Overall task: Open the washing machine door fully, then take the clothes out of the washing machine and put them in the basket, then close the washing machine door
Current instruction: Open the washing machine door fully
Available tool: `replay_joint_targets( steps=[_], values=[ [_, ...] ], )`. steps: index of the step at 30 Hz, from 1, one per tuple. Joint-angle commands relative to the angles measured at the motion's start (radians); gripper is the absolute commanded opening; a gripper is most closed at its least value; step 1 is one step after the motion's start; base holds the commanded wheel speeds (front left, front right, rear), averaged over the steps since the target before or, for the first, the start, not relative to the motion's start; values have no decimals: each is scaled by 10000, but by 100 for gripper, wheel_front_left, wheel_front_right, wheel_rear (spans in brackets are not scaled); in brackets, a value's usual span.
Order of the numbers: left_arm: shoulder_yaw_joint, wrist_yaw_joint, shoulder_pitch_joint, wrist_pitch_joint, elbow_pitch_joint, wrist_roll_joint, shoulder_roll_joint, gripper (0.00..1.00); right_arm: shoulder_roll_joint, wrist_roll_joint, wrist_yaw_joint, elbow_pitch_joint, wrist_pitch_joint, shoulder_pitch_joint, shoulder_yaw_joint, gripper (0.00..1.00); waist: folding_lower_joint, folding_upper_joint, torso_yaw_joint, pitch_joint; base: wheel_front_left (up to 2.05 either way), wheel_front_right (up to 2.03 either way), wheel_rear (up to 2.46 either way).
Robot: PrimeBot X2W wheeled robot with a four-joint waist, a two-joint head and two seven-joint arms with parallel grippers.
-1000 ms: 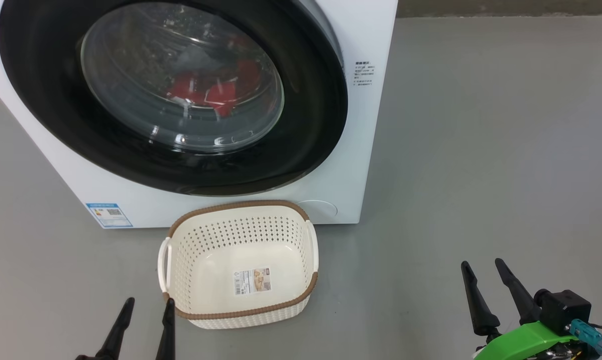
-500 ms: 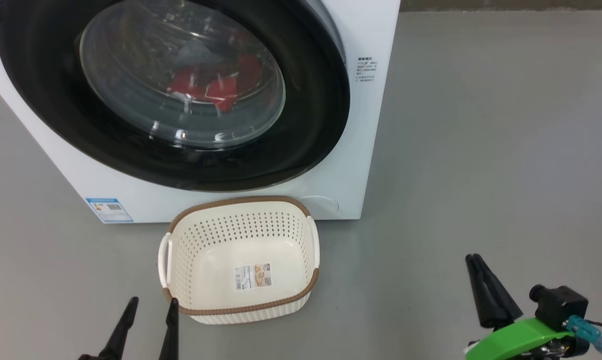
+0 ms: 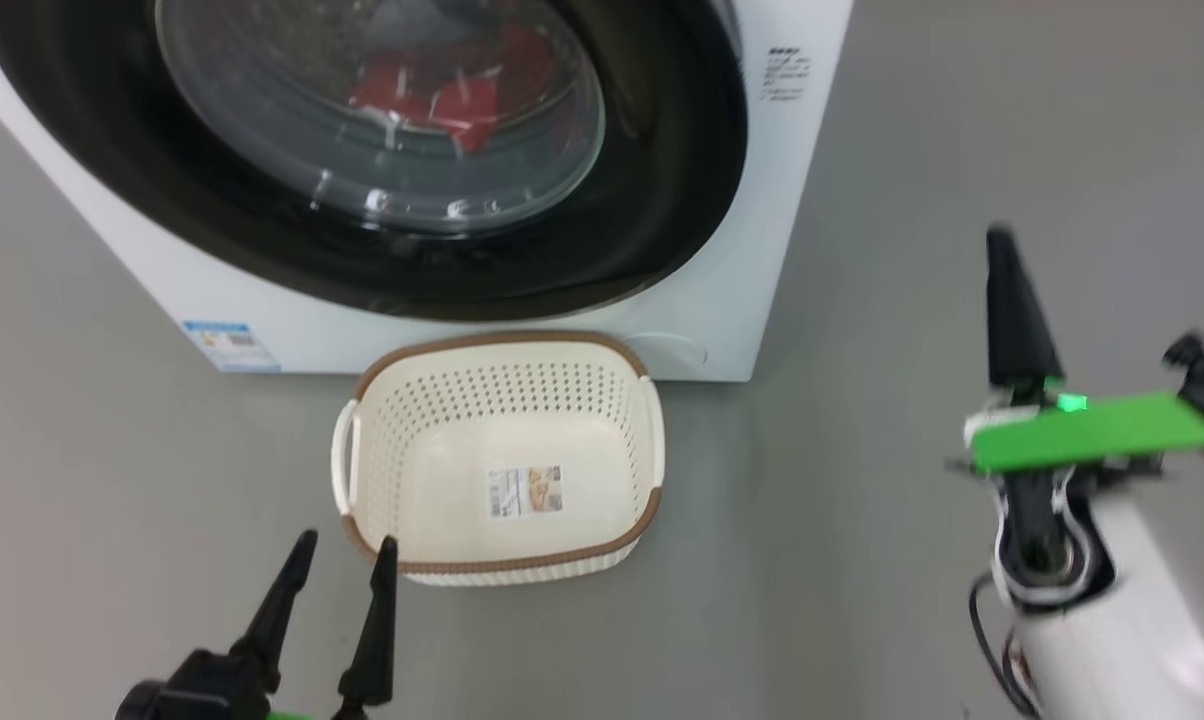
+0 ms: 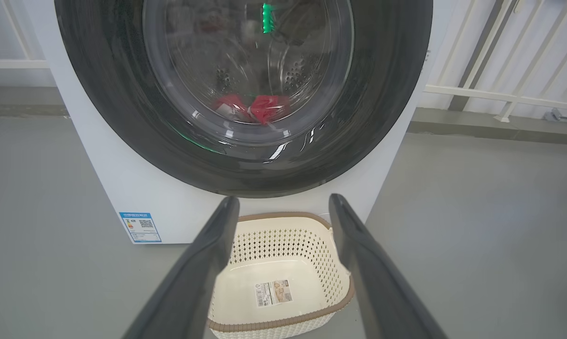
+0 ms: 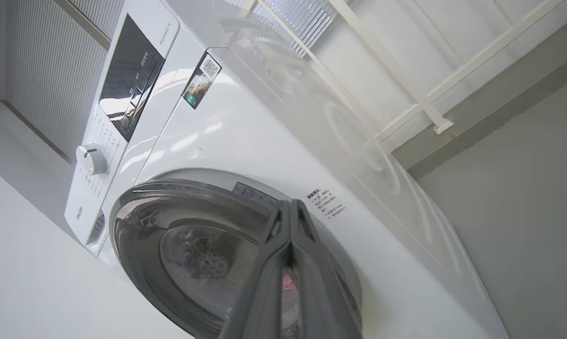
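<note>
1. Against the far left of the grey floor (image 3: 862,560) stands the washing machine (image 3: 787,190). Its washing machine door (image 3: 382,200) is closed against the front, and the clothes (image 3: 442,90) show red through the glass, low in the drum.
2. To the right of the machine the right gripper (image 3: 1000,238) is raised, its fingers pressed together on nothing, apart from the door.
3. The step in hand, by my judgement, is opening the door.
   - Shut fingers make a slim hook, so bring the tip to the black rim's right edge and slip it behind the lip.
   - Pull along the door's arc rather than straight back.
   - I cannot tell which side carries the hinge.
4. The left gripper (image 3: 348,540) hovers low at the basket's near left corner, jaws spread wide and empty. It should keep out of the door's sweep.
5. The basket (image 3: 502,340) sits empty just in front of the machine, below the door's lowest rim and a little right of its middle. The swinging rim probably passes above it, though the margin looks slim.
6. Bare floor lies open to the right and near side, so the arm has room to approach and draw back there.
</note>
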Motion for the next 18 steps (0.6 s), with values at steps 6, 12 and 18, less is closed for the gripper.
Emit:
replay_joint_targets(
  steps=[6,12,18],
  values=[
    [-77,108,-804,-120,-179,-335,101,100,-443,2769,-7,-415,15,-1838,631,0,0,0,768,952,0,0,0],
    [-404,206,-1266,-120,-107,-563,101,100,-1111,4882,-7,-188,996,-3222,745,0,0,0,1163,1547,0,0,0],
    [-745,279,-1625,-120,-2,-784,100,100,-1554,6437,-7,463,2876,-4284,628,0,0,0,1485,1931,0,0,0]
  ],
)
